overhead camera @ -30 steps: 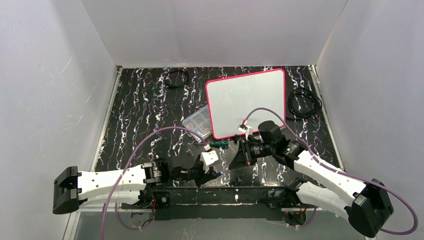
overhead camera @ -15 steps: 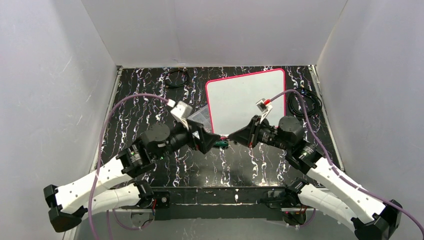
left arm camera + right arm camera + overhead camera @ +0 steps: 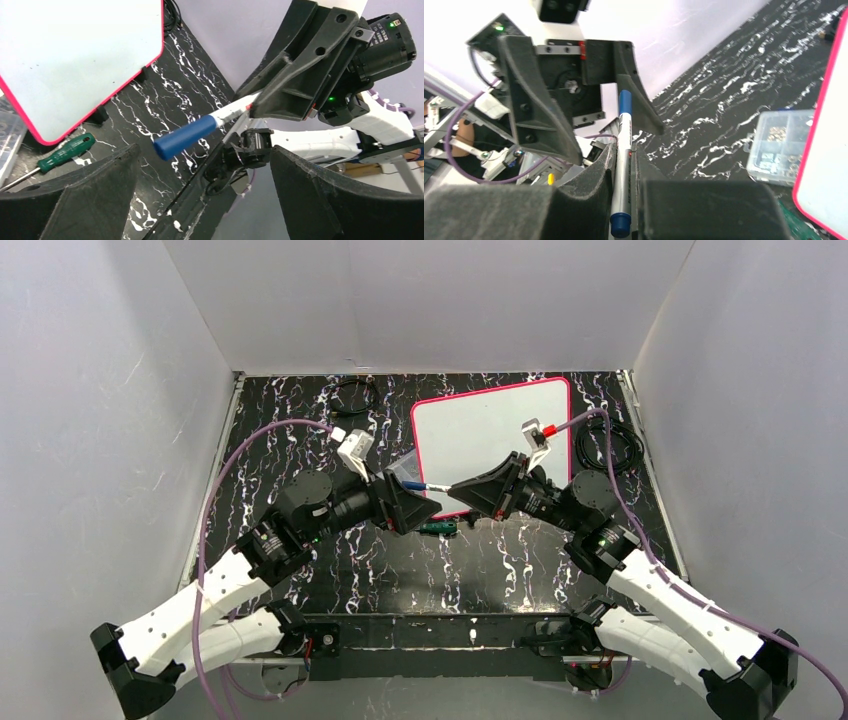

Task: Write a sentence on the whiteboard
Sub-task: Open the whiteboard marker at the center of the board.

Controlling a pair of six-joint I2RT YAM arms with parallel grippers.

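Your right gripper (image 3: 458,488) is clamped on the marker (image 3: 623,165) by its white barrel. It holds the pen out in the air with the blue cap (image 3: 185,137) pointing at the left gripper (image 3: 418,500). That looks deliberate, since one arm cannot uncap a pen alone. The left jaws stand wide apart with the cap in the gap between them, gripping nothing; whether a finger brushes the cap I cannot tell. A stretch of barrel shows bare between the right fingertips and the cap, which gives you room to close on the blue part only. The whiteboard (image 3: 495,430) lies flat on the table just beyond both grippers, blank, so writing has not begun. Pull in line with the pen, or it may twist in the right jaws. The screwdriver (image 3: 438,527) lies on the table near the handover, clear of it.
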